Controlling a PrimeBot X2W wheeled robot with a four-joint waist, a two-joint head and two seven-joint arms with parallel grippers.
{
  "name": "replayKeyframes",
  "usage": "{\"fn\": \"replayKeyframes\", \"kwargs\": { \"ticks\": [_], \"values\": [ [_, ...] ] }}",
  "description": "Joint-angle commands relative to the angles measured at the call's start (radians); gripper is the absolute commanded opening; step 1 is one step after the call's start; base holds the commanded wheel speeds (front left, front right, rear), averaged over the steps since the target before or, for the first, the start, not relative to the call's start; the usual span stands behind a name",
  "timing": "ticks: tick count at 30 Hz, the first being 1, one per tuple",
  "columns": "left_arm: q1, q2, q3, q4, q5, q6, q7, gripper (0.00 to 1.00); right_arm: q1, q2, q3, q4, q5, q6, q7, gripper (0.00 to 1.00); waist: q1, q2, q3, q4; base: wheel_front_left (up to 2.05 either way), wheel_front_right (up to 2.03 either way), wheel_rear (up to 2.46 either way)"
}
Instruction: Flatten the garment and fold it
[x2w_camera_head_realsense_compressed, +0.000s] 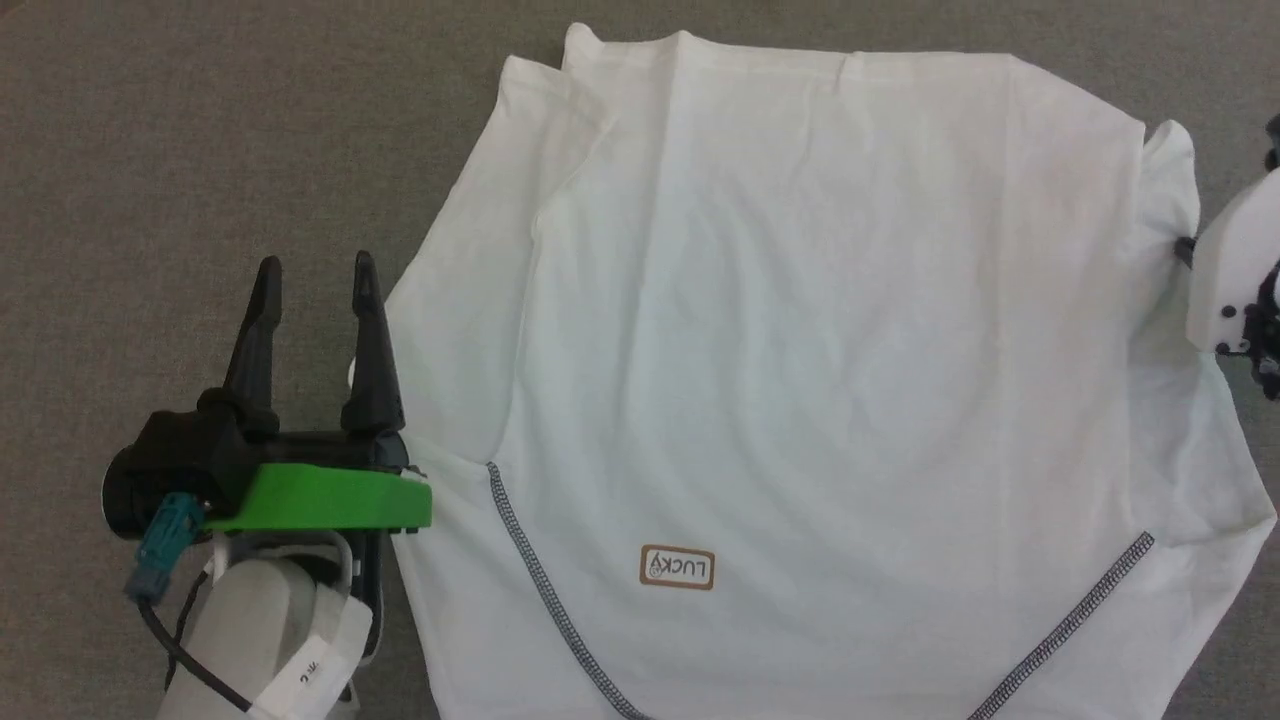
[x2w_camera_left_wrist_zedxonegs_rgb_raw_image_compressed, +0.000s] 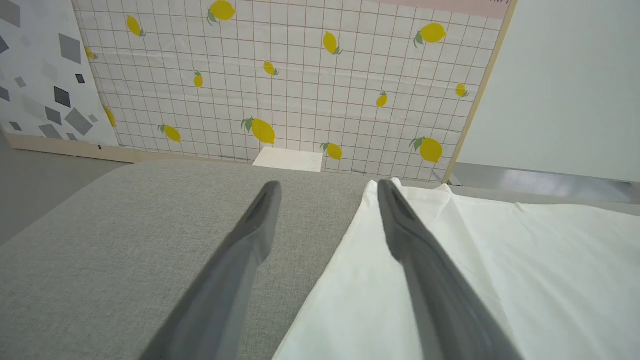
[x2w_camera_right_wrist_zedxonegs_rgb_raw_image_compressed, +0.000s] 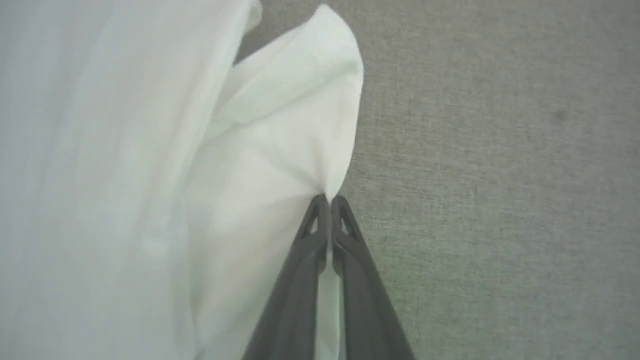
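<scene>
One shirt (x2w_camera_head_realsense_compressed: 800, 330), white, lies spread on the grey cushion (x2w_camera_head_realsense_compressed: 200, 120), mostly flat, with some soft wrinkles. It sits just right of the left gripper (x2w_camera_head_realsense_compressed: 316, 262) and reaches across to the pale right wrist housing (x2w_camera_head_realsense_compressed: 1235, 270) on its far side.

Right gripper (x2w_camera_right_wrist_zedxonegs_rgb_raw_image_compressed: 327, 197): jaws pressed together on a pinch of shirt edge. The fabric bunches into the fingertips and a loose flap stands up ahead of them. Grey cushion is to that gripper's right, the shirt body to its left.

Left gripper: jaws wide apart, holding nothing. Its right finger (x2w_camera_left_wrist_zedxonegs_rgb_raw_image_compressed: 400, 225) sits over the shirt's near edge, its left finger over bare cushion.

Step, as I judge it: flattening or setting up the first fold, with one side gripped and the other not yet. The next move likely has the right gripper alone pull its pinch of shirt out to the right, while the left stays open and empty.

Views: the head view gives the whole layout, the brown label (x2w_camera_head_realsense_compressed: 677, 567) and the zigzag stitching (x2w_camera_head_realsense_compressed: 545, 590). The right wrist view gives the actual pinch. The left wrist view adds a lemon-print panel (x2w_camera_left_wrist_zedxonegs_rgb_raw_image_compressed: 300, 75) and a white box (x2w_camera_left_wrist_zedxonegs_rgb_raw_image_compressed: 289, 159) beyond the fingertips.
</scene>
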Motion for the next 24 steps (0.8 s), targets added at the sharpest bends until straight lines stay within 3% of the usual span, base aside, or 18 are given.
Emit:
{"fn": "replayKeyframes", "kwargs": {
  "ticks": [1, 8, 13, 19, 24],
  "values": [
    [0.012, -0.009, 0.009, 0.008, 0.004, -0.009, -0.005, 1.0, 0.027, -0.008, -0.038, 0.014, 0.006, -0.002, -0.016, 0.0, -0.0002, 0.0092, -0.034, -0.007, 0.0, 0.0, 0.0],
    [0.049, -0.024, 0.036, 0.04, -0.006, -0.034, -0.005, 1.0, 0.095, -0.041, -0.229, 0.042, -0.012, -0.002, -0.058, 0.0, -0.0002, 0.0092, -0.13, -0.019, 0.0, 0.0, 0.0],
    [0.09, -0.03, 0.055, 0.053, -0.012, -0.047, -0.005, 1.0, 0.149, -0.042, -0.305, -0.025, -0.017, -0.002, -0.073, 0.0, -0.0002, 0.0092, -0.201, -0.03, 0.0, 0.0, 0.0],
    [0.127, -0.036, 0.074, 0.055, -0.017, -0.058, -0.005, 1.0, 0.226, -0.056, -0.291, -0.239, 0.025, -0.002, -0.06, 0.0, -0.0002, 0.0092, -0.282, -0.035, 0.0, 0.0, 0.0],
    [0.171, -0.032, 0.088, 0.056, -0.021, -0.063, -0.005, 1.0, 0.297, -0.044, -0.209, -0.489, 0.088, -0.002, 0.015, 0.0, -0.0002, 0.0092, -0.34, -0.037, 0.0, 0.0, 0.0]
  ]
}}
